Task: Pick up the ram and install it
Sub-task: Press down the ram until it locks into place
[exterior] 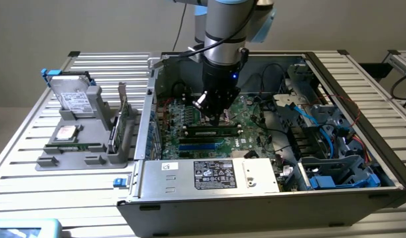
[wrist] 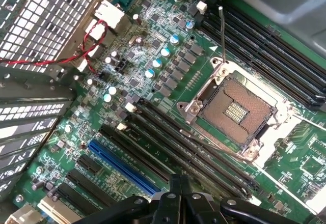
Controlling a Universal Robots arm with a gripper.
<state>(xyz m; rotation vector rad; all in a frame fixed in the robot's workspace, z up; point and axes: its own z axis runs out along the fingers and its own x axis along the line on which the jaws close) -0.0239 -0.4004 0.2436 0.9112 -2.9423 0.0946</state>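
Note:
The ram (exterior: pixel 213 132), a slim green stick with black chips, stands on edge in a black slot on the motherboard (exterior: pixel 249 116) inside the open computer case. My gripper (exterior: pixel 216 118) hangs straight above its middle, tips just over or touching its top edge; I cannot tell which. In the wrist view the fingertips (wrist: pixel 175 191) are pressed together with nothing between them, over the long black slots (wrist: pixel 188 147) next to the CPU socket (wrist: pixel 237 112). The ram itself is hidden there.
A grey fixture (exterior: pixel 77 158) at the exterior view's left holds a silver hard drive (exterior: pixel 74 96), an upright expansion card (exterior: pixel 121 119) and a flat green stick (exterior: pixel 74 147). Cables (exterior: pixel 309 124), a drive cage (exterior: pixel 339 171) and the power supply (exterior: pixel 210 176) crowd the case.

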